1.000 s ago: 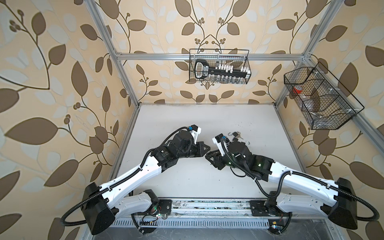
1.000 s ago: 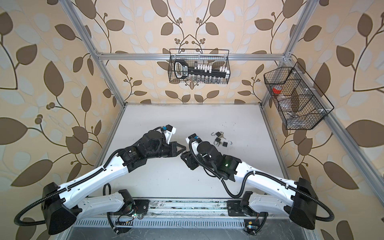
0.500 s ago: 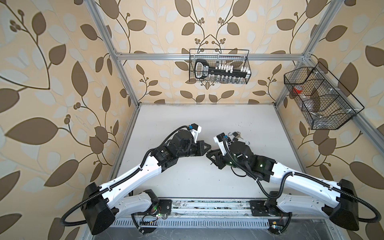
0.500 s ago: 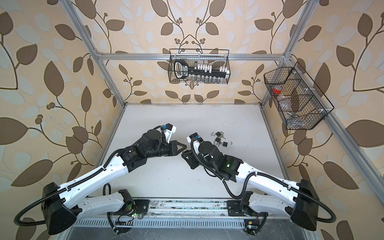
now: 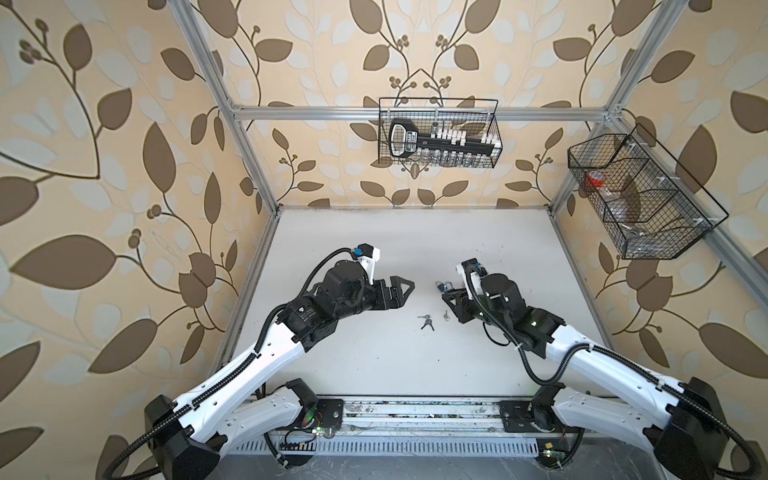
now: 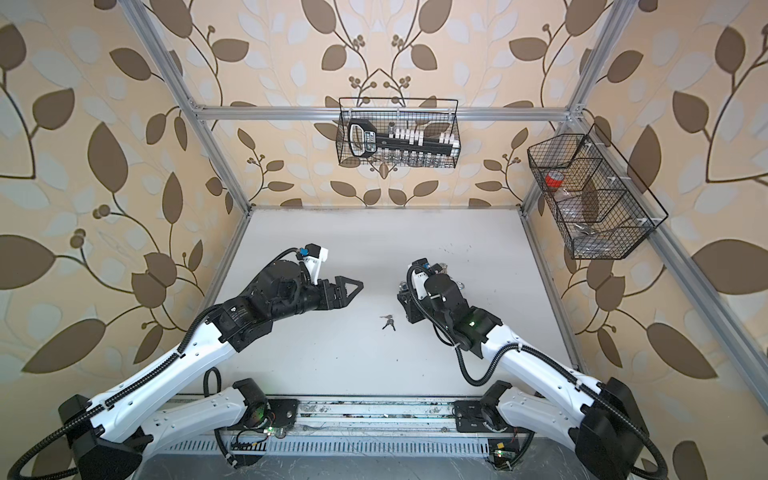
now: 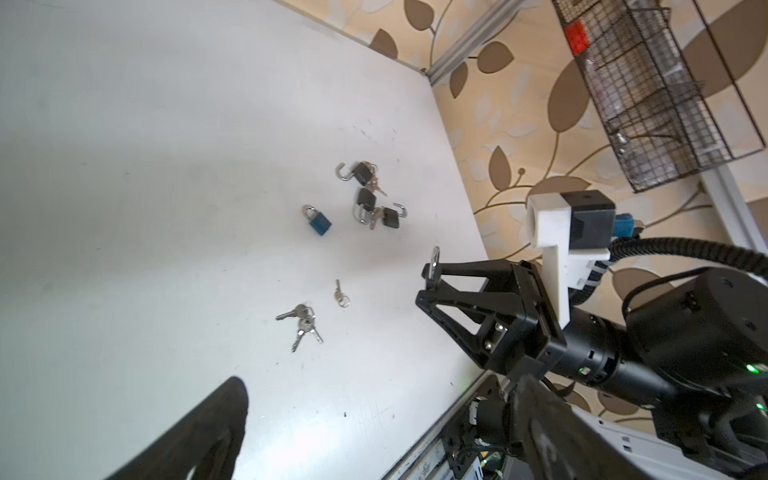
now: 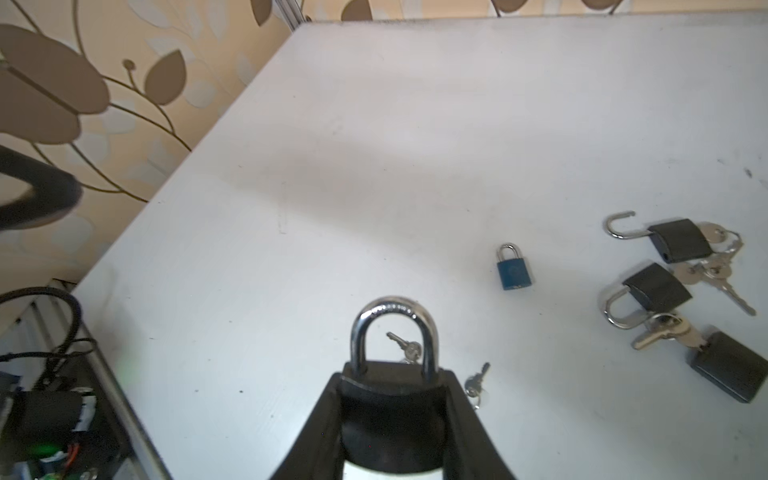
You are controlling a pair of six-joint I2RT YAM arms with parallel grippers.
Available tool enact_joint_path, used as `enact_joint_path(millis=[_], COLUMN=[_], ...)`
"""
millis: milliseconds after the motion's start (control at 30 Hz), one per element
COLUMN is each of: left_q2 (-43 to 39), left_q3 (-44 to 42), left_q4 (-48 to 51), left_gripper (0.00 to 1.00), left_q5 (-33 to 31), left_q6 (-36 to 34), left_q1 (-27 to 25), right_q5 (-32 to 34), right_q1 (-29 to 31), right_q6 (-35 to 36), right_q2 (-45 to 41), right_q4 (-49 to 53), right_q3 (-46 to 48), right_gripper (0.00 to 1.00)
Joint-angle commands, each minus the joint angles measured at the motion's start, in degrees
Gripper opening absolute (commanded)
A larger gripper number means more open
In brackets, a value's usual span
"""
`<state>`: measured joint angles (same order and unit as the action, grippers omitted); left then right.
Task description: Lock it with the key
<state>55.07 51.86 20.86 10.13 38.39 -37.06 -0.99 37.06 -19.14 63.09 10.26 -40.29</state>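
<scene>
**Left gripper**, centre-left in both top views: jaws spread wide with nothing between them. It is held above the table and points toward the middle.

**Keys**: a small bunch lies flat at frame centre, between the 2 grippers and touching neither. 1 single key lies just right of it, near the right gripper's tip.

**Right gripper**, centre-right: it is pinching a padlock by its dark body, with the shackle out in front. Both shackle legs look seated. The keyhole end is buried between the fingers, so I cannot tell whether a key sits in it.

**Judgement:** this padlock looks closed, and my left gripper is free. Next I would either set the padlock down or fetch a key from the bunch. Fetching calls for a low, flat pinch on thin metal.

**Further right:**
- A blue lock, shut, lies just above the right gripper's tip.
- 3 black locks with keys attached, at least 2 with open shackles, are mostly hidden behind the right arm in the top views. They crowd any put-down spot.
- 2 baskets hang on the walls, well apart from the work.
</scene>
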Motion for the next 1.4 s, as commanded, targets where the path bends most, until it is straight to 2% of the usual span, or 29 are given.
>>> enact_joint_path(millis=[0,133,233,567,667,1200,1367], left_q2=[-1.5,-2.3,-2.9,-4.2,-4.3,-3.3,-3.4], left_q3=[-1.1,-3.6,-5.9,-13.2,-14.2,-13.4,-13.5], left_q4=[3.8,3.9,2.3,-3.4,-3.7,-2.8,-2.1], left_gripper=[0.99,0.99,0.99,0.99,0.99,0.99,0.99], left_q5=[-0.8,1.2,4.1,15.6,17.4,17.3,16.5], left_q6=[-0.2,0.9,2.0,7.0,7.5,6.8,6.8], left_q1=[2.4,5.5,8.2,21.2,23.5,24.5,24.5], right_q5=[-4.9,-5.9,-5.3,-0.2,-0.1,-0.1,-0.5], right_q1=[-1.1,-1.6,-1.6,-1.8,-2.5,-3.5,-3.5], right_q6=[7.2,13.6,15.8,16.1,15.9,16.4,16.8], right_q2=[4.7,14.4,20.0,33.9,37.0,45.4,46.6], right_q4=[4.0,9.0,9.8,11.9,12.3,11.8,11.9], right_q3=[-4.6,-10.8,-14.1,-23.3,-25.3,-30.2,-30.4], right_gripper=[0.0,0.0,0.0,0.0,0.0,0.0,0.05])
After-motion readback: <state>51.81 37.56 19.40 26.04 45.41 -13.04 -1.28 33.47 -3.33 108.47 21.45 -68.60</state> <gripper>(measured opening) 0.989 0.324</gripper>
